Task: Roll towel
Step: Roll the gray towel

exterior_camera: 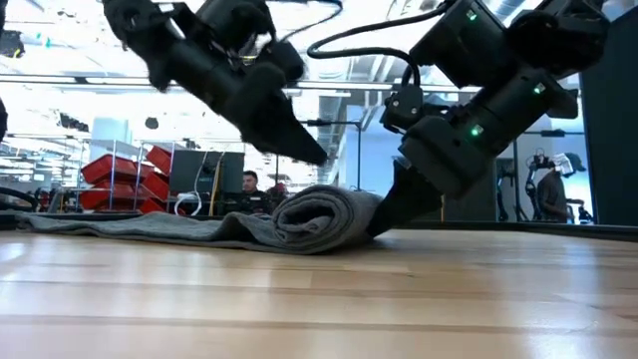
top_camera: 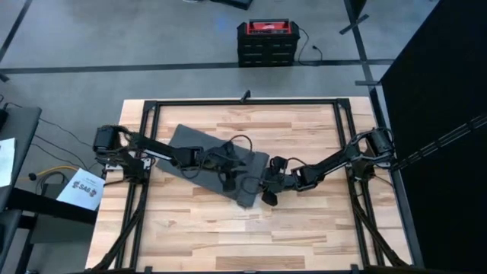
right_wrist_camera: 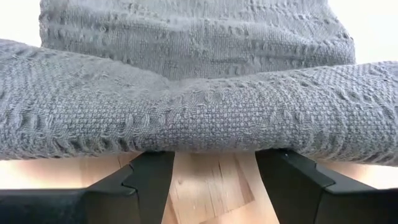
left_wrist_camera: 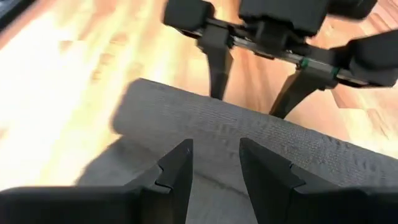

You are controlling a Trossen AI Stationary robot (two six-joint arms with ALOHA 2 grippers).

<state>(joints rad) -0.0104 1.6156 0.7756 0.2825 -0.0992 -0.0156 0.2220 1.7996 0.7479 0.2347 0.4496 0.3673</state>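
Note:
The dark grey towel (top_camera: 202,148) lies slantwise on the wooden table, flat at its far-left end. Its near-right end is wound into a roll (exterior_camera: 319,214) that rests on the table. My left gripper (top_camera: 228,175) stands open above the flat cloth just behind the roll (left_wrist_camera: 205,118), fingers pointing toward it. My right gripper (top_camera: 268,190) is open at the roll's other side, low on the table. In the left wrist view it shows beyond the roll, its fingers spread. My left gripper (left_wrist_camera: 216,144): I cannot tell whether its fingertips touch the cloth. My right gripper (right_wrist_camera: 214,155) sets both open fingertips (right_wrist_camera: 152,171) against the lower outer side of the roll (right_wrist_camera: 211,134), where it meets the table. The fingers (exterior_camera: 399,204) slant down from the table's right, spread along the roll.
A black frame (top_camera: 243,101) runs around the tabletop. Bare wood (top_camera: 243,236) stretches toward the near edge. A red and black case (top_camera: 266,42) stands on the floor beyond the far edge. Papers (top_camera: 84,189) lie left of the table.

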